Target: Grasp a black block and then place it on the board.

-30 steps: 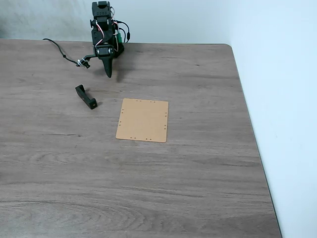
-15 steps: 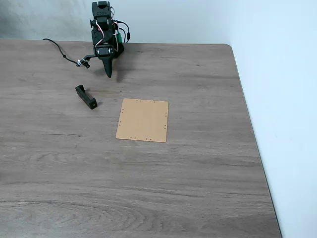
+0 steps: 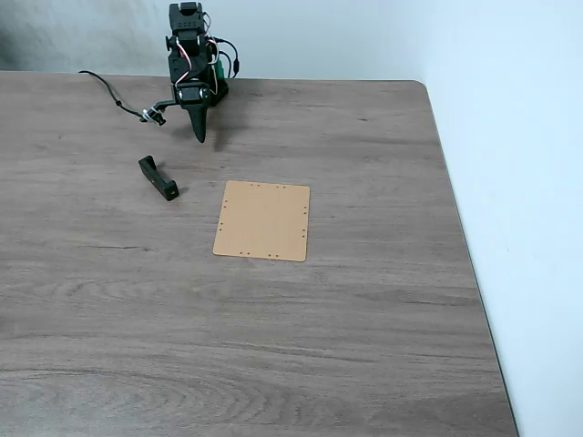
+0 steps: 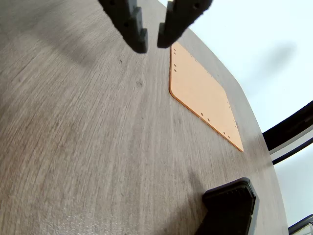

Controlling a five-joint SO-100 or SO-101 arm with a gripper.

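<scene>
In the fixed view the black block (image 3: 158,177) lies on the tabletop (image 3: 346,346) down-left of the fingers (image 3: 201,137), long axis diagonal, left of the board (image 3: 262,220); in the wrist view the fingers (image 4: 152,43) stand narrowly apart, empty.

Fixed view looks down from afar; wrist view skims the shared board (image 3: 262,220)

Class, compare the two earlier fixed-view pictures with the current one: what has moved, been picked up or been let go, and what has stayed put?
Nothing has visibly changed. The arm stays folded at the far edge of the table, its pincer pointing down and holding nothing. The black block still lies on the table to the left of the board, apart from it, and the board has nothing on it.
</scene>
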